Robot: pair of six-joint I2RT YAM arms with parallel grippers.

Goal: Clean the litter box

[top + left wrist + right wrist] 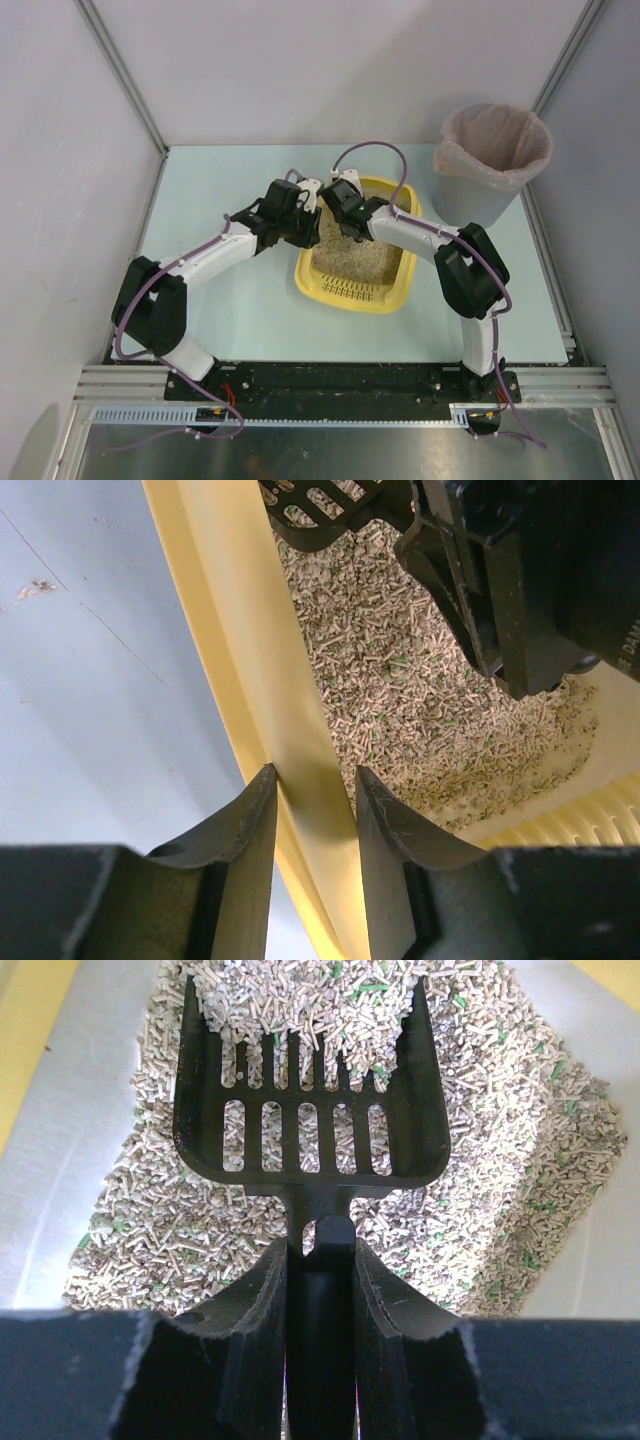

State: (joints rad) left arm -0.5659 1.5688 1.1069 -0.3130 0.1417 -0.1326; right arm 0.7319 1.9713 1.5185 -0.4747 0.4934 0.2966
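Bending inward from the lower corners, both arms meet over the litter box (350,291) at centre frame. The left gripper (312,780) pinches its rim; the right gripper (320,1250) clamps the handle of the black scoop (310,1178).

The litter box (350,290), a shallow yellow tray with rounded corners, was laid flat, with its slotted rim turned toward the arm bases. Its left side wall was pinched between the fingers of the left gripper (314,775), one finger outside and one inside. Beige pelleted litter (500,1140), flecked with green, was spread over the floor beneath and ahead of the right gripper (320,1245). Some was heaped at the front edge of the black scoop (310,1110) clamped there.
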